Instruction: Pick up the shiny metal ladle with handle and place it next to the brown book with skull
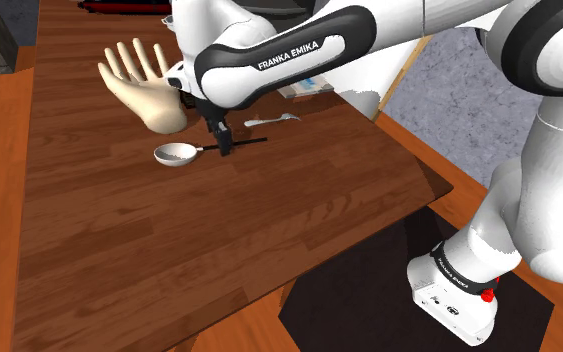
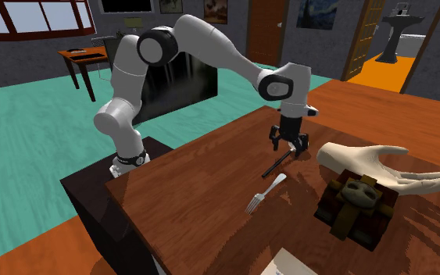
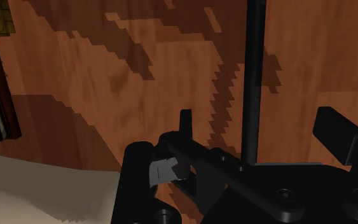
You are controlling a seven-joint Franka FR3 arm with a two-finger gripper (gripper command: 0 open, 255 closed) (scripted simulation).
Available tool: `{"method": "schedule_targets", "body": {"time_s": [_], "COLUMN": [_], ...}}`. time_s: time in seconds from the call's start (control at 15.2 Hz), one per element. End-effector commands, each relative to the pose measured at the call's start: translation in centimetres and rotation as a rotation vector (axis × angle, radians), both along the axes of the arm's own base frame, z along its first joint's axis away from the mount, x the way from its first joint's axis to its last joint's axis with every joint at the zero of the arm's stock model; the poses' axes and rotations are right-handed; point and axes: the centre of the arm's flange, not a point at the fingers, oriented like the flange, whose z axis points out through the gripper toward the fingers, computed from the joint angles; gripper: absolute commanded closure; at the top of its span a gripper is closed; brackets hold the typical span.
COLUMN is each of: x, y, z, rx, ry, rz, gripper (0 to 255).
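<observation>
One step is in hand, I judge: the grasp. From the shoulder view, the gripper (image 1: 225, 143) stands low over the ladle (image 1: 184, 153), whose pale bowl lies on the wooden table (image 1: 119, 260) just beside a mannequin hand (image 1: 144, 85), its dark handle (image 1: 250, 142) passing under it. In the second exterior view, the brown book with skull (image 2: 356, 205) lies near, to the right of a fork (image 2: 265, 193). In the wrist view the fingers (image 3: 333, 127) stand wide apart, the handle between them untouched, nothing held. Next they must close squarely on that thin handle, then lift.
</observation>
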Motion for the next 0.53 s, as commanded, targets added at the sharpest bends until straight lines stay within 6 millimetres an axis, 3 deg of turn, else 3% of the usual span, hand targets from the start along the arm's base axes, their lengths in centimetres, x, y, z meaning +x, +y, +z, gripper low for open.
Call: {"method": "schedule_targets", "body": {"time_s": [0.0,0.13,0.46], "x": [-0.1,-0.3,-0.3], "y": [0.4,0.7,0.7], "z": [2.0,4.4,4.4], "rx": [0.000,0.000,0.000], "ry": [0.000,0.000,0.000], "rz": [0.000,0.000,0.000], "gripper": [0,0,0]}}
